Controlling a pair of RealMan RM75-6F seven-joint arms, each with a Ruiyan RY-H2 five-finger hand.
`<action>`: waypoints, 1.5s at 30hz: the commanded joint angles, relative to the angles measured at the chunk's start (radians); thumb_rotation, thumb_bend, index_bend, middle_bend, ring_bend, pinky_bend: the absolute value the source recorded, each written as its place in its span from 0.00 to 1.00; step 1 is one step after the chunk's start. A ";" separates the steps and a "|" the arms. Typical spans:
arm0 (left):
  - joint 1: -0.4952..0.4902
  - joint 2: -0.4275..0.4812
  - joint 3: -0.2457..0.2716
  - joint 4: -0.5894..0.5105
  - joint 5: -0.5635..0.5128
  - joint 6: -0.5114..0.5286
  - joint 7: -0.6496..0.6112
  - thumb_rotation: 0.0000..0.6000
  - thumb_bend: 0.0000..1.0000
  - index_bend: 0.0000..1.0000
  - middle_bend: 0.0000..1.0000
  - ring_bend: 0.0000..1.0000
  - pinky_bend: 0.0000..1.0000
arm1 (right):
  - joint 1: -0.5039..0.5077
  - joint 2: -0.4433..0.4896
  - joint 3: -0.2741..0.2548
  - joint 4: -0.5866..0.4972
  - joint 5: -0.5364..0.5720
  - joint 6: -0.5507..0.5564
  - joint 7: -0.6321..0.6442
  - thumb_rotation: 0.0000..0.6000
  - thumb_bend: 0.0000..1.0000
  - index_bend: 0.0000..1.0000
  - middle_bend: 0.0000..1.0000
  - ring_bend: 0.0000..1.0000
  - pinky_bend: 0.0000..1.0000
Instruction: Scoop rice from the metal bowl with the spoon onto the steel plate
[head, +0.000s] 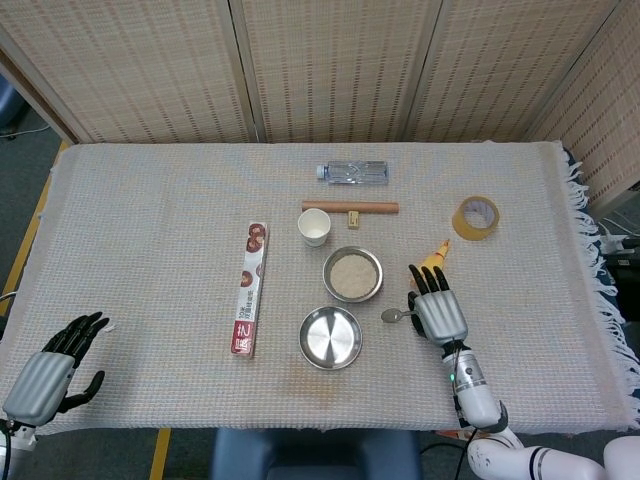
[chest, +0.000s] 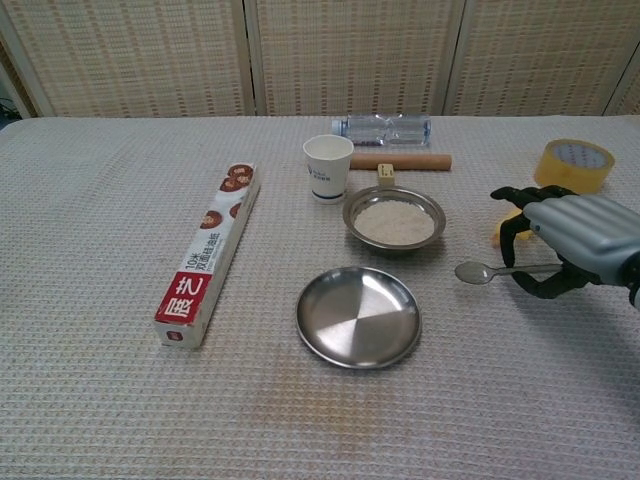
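The right hand (chest: 575, 240) holds the spoon (chest: 500, 270) by its handle, fingers (chest: 515, 225) curled down over it, and in the chest view the spoon appears lifted clear of the bench (chest: 100, 400), its small shadow falling on the cloth below. The spoon's long axis runs roughly level and side to side, with the empty scoop end pointing toward the robot's left, away from the palm.

That is the relation the coming move turns on. The metal bowl (chest: 394, 222) of rice lies to the left of the scoop end and slightly farther from the robot, so the spoon already points nearly at it and, by the look of it, needs to travel along its own axis and dip. The steel plate (chest: 358, 316) sits just in front of the bowl, nearer the robot, empty, so no rice has been moved yet.

The right hand is by far the nearer of the 2. The left hand (head: 55, 365) hovers over the near left corner of the bench, well apart from bowl and plate, fingers spread and holding nothing.

A yellow object (head: 433, 262) lies just beyond the right hand.
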 joint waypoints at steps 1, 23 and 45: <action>0.000 -0.001 0.000 -0.001 0.001 -0.001 0.004 1.00 0.45 0.00 0.00 0.00 0.17 | -0.004 0.011 0.000 -0.008 0.003 0.002 -0.001 1.00 0.36 0.55 0.00 0.00 0.00; 0.003 0.000 0.003 -0.005 0.006 0.004 0.007 1.00 0.44 0.00 0.00 0.00 0.17 | -0.017 -0.002 -0.008 0.019 -0.034 0.043 0.033 1.00 0.37 0.60 0.23 0.00 0.00; 0.000 -0.002 0.000 -0.006 -0.004 -0.007 0.015 1.00 0.44 0.00 0.00 0.00 0.17 | -0.027 -0.042 0.002 0.119 -0.093 0.084 0.113 1.00 0.39 0.92 0.56 0.11 0.00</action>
